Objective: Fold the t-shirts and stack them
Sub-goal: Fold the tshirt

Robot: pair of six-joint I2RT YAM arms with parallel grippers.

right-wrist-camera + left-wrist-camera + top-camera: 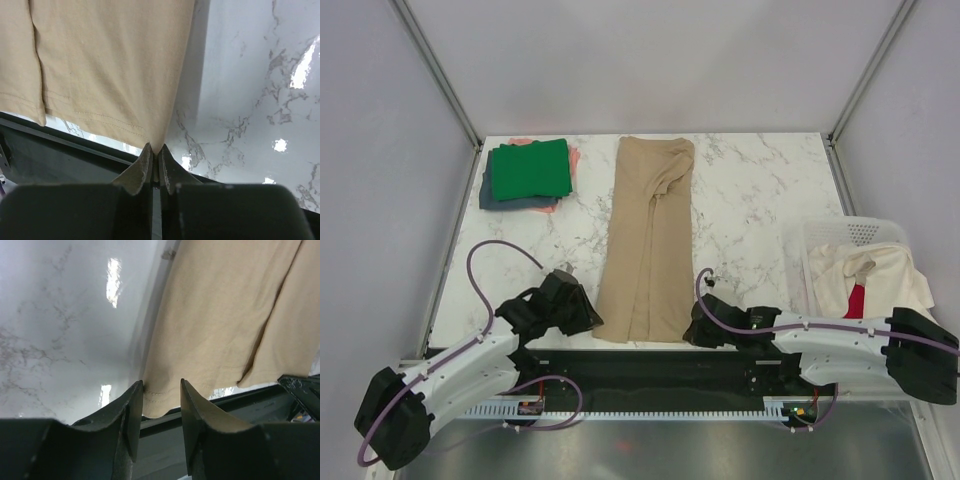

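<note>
1. The tan t-shirt (648, 250) lies in the middle of the table (750, 190). It is folded into a long thin strip that runs from the far side to the near edge.
2. It is soft, light and floppy. I think it will sag and bunch up if it is lifted by one spot. The best places to hold it are the two near corners of the hem, one for each gripper, so the strip comes up flat.
3. The right gripper (155, 160) is at the near right corner. Its jaws are pressed together, with the corner of the cloth pinched between them.
4. The left gripper (161, 407) is at the near left corner. Its jaws are apart, and the hem edge sits in the gap. It has not pinched yet.
5. I think the next step is to fold the near end up toward the far end. The left jaws need to close first, or that side may slip and the fold may go crooked.
6. At the far left of the table is a pile of folded shirts. The green t-shirt (530, 168) is on top. The dark blue-grey t-shirt (492, 198) is under it. A bit of the salmon-pink t-shirt (573, 158) peeks out below.
7. On the right sits a white basket (850, 232). Inside it are a crumpled cream t-shirt (880, 275) and a red t-shirt (857, 300) peeking out from under it. These two are not folded yet.
</note>
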